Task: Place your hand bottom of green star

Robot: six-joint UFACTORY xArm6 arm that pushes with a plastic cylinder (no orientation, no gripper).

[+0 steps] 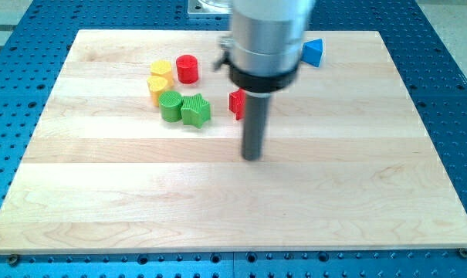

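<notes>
The green star [195, 110] lies on the wooden board in the upper left-centre of the view, touching a green cylinder [170, 106] on its left. My tip [252, 157] rests on the board to the right of the star and lower in the view, apart from every block. A red block [237, 103] stands just left of the rod, partly hidden by it.
A red cylinder [187, 69], a yellow block [161, 69] and a yellow heart-like block [157, 86] cluster above the green pair. A blue triangular block [313, 52] sits at the top, right of the arm's housing. The board's edge [233, 251] borders a blue perforated table.
</notes>
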